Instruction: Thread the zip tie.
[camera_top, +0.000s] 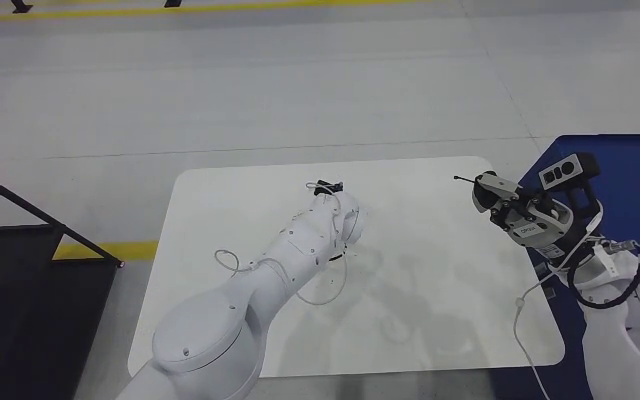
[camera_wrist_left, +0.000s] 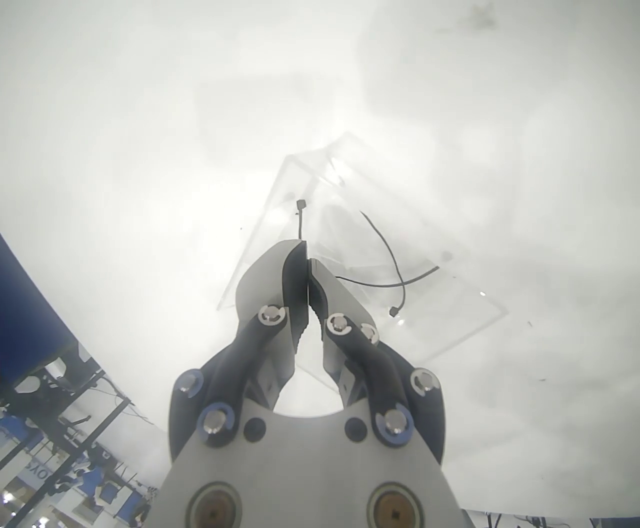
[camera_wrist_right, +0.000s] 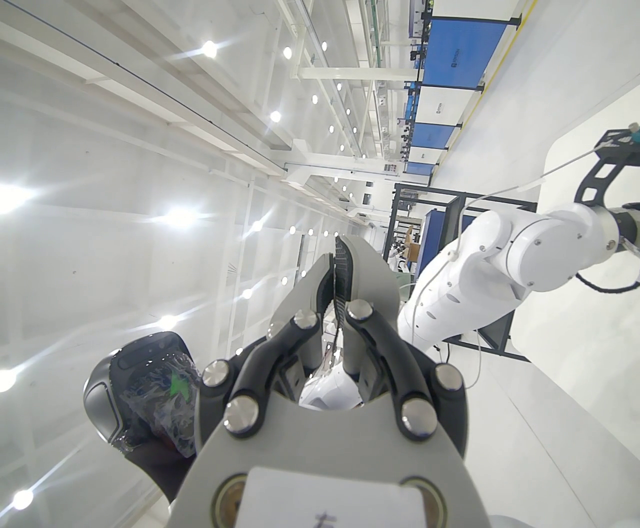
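My left gripper (camera_wrist_left: 306, 250) is shut on a black zip tie (camera_wrist_left: 300, 220). The tie's square head pokes out beyond the fingertips. In the top view this gripper (camera_top: 325, 187) hangs over the far middle of the white mat (camera_top: 420, 300). My right gripper (camera_top: 478, 185) is raised at the mat's far right corner, well apart from the left one. A thin black strip (camera_top: 462, 180) sticks out of it toward the left arm. Seen in its own wrist view, the right gripper (camera_wrist_right: 334, 250) points up at the ceiling with its fingers pressed together.
Under the left gripper lies a clear plastic tray (camera_wrist_left: 465, 320) holding two more loose black zip ties (camera_wrist_left: 395, 270). A black frame (camera_top: 60, 235) stands off the mat's left side. A blue surface (camera_top: 600, 150) borders the right.
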